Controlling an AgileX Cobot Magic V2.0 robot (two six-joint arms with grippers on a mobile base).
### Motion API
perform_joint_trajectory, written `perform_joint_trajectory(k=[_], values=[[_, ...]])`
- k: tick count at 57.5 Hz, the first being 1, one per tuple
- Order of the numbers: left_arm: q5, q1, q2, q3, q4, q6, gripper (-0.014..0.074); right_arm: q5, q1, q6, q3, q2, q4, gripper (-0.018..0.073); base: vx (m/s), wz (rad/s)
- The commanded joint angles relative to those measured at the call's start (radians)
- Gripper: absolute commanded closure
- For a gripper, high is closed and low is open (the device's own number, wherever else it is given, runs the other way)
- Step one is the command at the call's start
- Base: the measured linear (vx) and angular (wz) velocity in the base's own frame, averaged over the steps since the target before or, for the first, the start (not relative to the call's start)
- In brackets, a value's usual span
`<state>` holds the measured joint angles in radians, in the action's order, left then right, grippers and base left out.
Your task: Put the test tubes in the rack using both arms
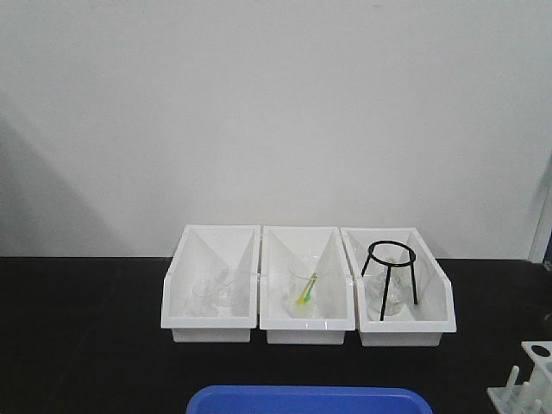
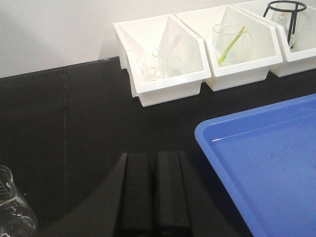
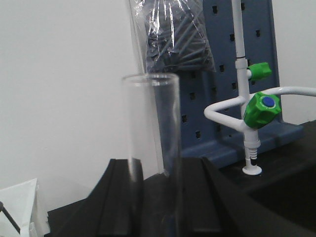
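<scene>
In the right wrist view my right gripper is shut on a clear glass test tube. The tube stands upright between the two black fingers, its open rim well above them. In the left wrist view my left gripper is shut and empty, its fingers pressed together over the black table beside the blue tray. The white rack shows only in part at the bottom right corner of the front view, with a holed top plate and upright pegs. Neither arm shows in the front view.
Three white angled bins stand in a row at the back, holding clear beakers, a green-yellow stick and a black tripod stand. A clear beaker stands near my left gripper. A blue pegboard and a white tap stand behind my right gripper.
</scene>
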<state>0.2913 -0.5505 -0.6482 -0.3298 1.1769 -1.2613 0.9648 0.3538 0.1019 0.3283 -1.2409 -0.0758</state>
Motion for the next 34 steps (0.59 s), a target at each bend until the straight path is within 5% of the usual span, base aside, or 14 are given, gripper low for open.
perform_joint_trajectory(k=[1,8,34], values=[[-0.013,-0.006,0.000,-0.028,0.018,-0.005,0.0617,0.205,0.021,0.060,0.028,-0.063,0.100,0.0565,0.00,0.00],[-0.013,-0.006,0.000,-0.028,0.018,-0.005,0.0617,0.373,0.024,0.106,0.028,-0.173,0.162,0.0565,0.00,0.00],[-0.020,-0.006,0.000,-0.028,0.018,-0.005,0.0617,0.369,0.022,0.170,0.148,-0.246,0.259,0.0565,0.00,0.00]])
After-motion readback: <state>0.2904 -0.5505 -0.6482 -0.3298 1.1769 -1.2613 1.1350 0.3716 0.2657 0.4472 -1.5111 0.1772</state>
